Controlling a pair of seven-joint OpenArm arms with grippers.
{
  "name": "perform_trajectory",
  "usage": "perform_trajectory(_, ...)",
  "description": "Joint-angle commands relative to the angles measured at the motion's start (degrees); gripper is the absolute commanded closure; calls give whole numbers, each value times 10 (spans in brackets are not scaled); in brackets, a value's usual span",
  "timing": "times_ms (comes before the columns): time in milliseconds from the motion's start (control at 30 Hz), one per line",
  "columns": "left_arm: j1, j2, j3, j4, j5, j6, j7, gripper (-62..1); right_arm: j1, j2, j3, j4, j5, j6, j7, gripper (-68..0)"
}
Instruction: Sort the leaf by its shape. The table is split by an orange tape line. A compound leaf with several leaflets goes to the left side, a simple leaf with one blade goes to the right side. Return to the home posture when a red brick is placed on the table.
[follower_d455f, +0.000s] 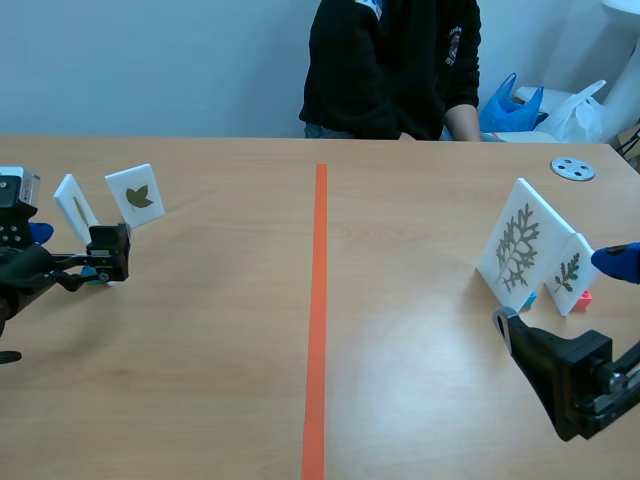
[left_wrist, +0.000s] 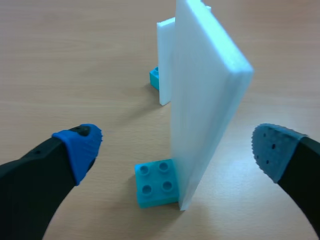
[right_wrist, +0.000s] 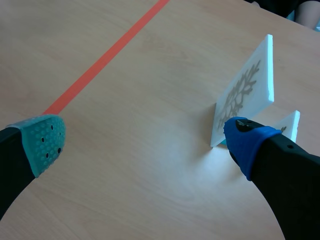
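The left tool (left_wrist: 176, 150) is held low over the left side of the tabletop (follower_d455f: 220, 330), and its fingers are spread wide. A white card (left_wrist: 205, 95) is seen standing between the two blue pads (left_wrist: 80, 147), but it is not touched by either of them. This card is held up by a small blue block (left_wrist: 156, 184) at its foot. Its picture side cannot be seen. Just behind it a second card (follower_d455f: 125, 185) is stood, and a brown leaf (follower_d455f: 140, 197) with one blade is shown on it.

An orange tape line (follower_d455f: 318, 320) is laid down the middle of the tabletop. On the right side two more cards are stood close together. A leaf with many small parts is shown on the big card (follower_d455f: 515, 245). A thin green leaf with many small parts is shown on the small card (follower_d455f: 567, 272), which is placed just beside the big one.

The right tool (right_wrist: 145, 141) is held low on the right side, with its fingers spread wide and nothing between them. The big card is seen just ahead of it.

A person (follower_d455f: 390, 70) in a dark top is seated across the tabletop. A grey round disc (follower_d455f: 572, 168) is laid at the far right.
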Motion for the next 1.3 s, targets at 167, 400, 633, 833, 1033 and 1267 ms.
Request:
perform_trajectory(167,30,-43,-8,125,-56,-1,40,-623,7,0,4,10,2,-2,11,-679)
perform_trajectory(400,98,-75,-44,306,-81,-18,147,-623,7,0,4,10,2,-2,10,-679)
perform_trajectory(633,217,-102,-66,519,-81,-82,233,-623,7,0,4,10,2,-2,11,-679)
perform_trajectory(833,351,-100,-67,647,-80,-122,250,-623,7,0,4,10,2,-2,11,-679)
perform_trajectory(1033,461,-79,-67,694,-74,-122,249,-623,6,0,4,10,2,-2,11,-679)
perform_trajectory(1267,505,-29,-67,701,-77,-127,250,-623,6,0,4,10,2,-2,11,-679)
